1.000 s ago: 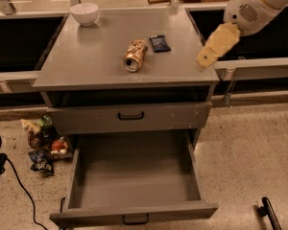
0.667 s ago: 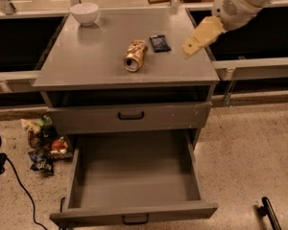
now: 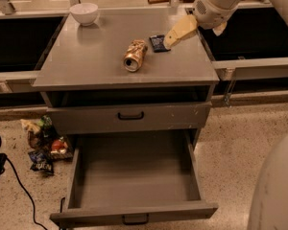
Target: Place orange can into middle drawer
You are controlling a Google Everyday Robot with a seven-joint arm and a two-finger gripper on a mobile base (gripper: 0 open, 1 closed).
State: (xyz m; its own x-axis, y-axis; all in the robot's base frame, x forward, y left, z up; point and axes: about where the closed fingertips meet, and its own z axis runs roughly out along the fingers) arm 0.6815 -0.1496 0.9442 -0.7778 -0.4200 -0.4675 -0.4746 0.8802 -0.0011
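Observation:
The orange can [image 3: 135,55] lies on its side on the gray cabinet top [image 3: 86,56], its shiny end facing the front. My gripper [image 3: 180,31] hangs over the back right of the top, just right of a small dark-blue packet [image 3: 157,42] and apart from the can. It holds nothing. The middle drawer [image 3: 134,176] is pulled wide open below, its gray tray floor bare, with a small black handle [image 3: 135,219] on its front panel.
A shut drawer front [image 3: 129,116] with white scuffs sits above the open drawer. A white bowl [image 3: 84,12] stands at the top's back left. Snack packets [image 3: 43,145] and a black cable [image 3: 19,190] lie on the floor at left. My pale body [image 3: 276,186] fills the lower right.
My gripper has moved left across the cabinet top, from past the right edge to just beside the dark-blue packet. The can and the drawer have not moved.

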